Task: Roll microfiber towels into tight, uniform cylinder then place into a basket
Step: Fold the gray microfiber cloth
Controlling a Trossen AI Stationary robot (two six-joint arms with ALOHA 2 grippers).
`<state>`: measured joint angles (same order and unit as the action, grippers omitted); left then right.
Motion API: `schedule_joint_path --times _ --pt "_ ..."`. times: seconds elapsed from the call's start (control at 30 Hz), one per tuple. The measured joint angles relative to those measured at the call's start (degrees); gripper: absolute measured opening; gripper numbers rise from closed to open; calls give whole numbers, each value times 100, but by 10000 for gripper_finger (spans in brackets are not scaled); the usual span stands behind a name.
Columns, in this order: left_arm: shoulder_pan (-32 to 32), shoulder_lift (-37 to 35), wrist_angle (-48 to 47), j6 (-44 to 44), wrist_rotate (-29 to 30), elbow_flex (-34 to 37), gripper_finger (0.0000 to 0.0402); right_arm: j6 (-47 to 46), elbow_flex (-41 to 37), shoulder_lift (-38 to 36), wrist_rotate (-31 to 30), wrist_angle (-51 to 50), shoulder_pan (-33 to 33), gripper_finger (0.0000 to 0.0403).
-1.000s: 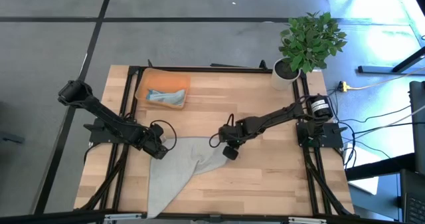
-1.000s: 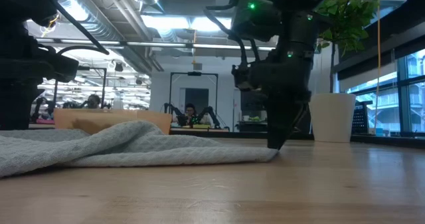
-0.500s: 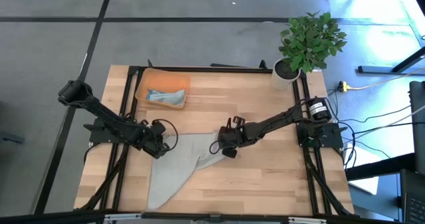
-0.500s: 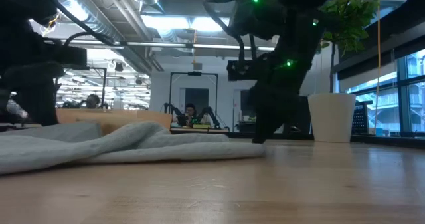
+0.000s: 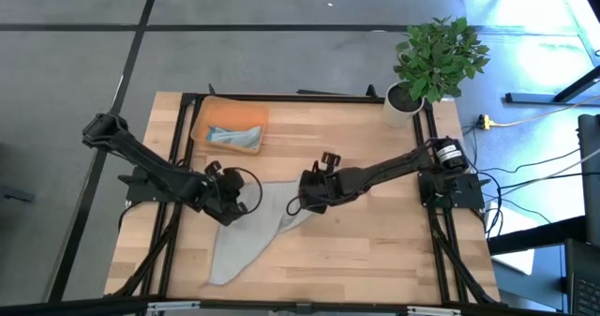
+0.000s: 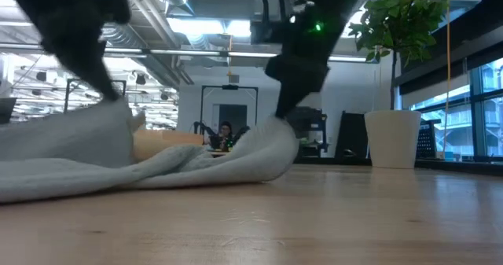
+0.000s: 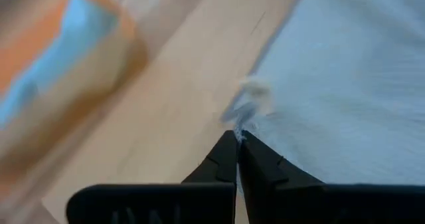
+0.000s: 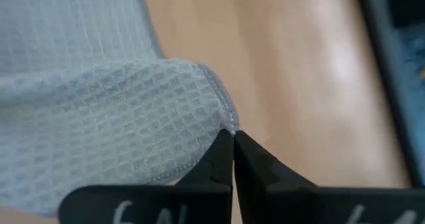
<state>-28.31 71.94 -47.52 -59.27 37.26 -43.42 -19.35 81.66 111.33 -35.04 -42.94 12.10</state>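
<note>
Pinching the pale grey-green towel [image 5: 246, 232] by two corners, both arms are set up to begin the roll, and the grip itself looks sound: the right gripper [image 8: 232, 143] has its fingers pressed together on the hemmed corner of the waffle-weave cloth, and the left gripper [image 7: 238, 141] is likewise clamped on a small tuft at the opposite corner. In the high view the towel lies just below the middle of the frame, tapering toward the lower left, with the left gripper [image 5: 228, 196] and right gripper [image 5: 306, 196] close together at its upper edge. To do this step well, I judge the two corners should be carried at the same height and pace, keeping the edge between them taut so the first fold lands straight; a skewed start would likely give a cone, not a cylinder. The orange basket [image 5: 199, 128] sits at the upper left of the tabletop, with the light teal-blue towel [image 5: 234, 139] inside it.
</note>
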Motion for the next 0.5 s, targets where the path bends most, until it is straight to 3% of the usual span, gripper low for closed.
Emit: schedule_joint_path --times 0.27,0.5 --pt "28 0 -492 994 501 -1052 0 41 1245 -14 -883 -1510 131 2" --pt "28 0 -1145 1441 950 -1792 0 36 2009 -24 -1048 -2463 233 2"
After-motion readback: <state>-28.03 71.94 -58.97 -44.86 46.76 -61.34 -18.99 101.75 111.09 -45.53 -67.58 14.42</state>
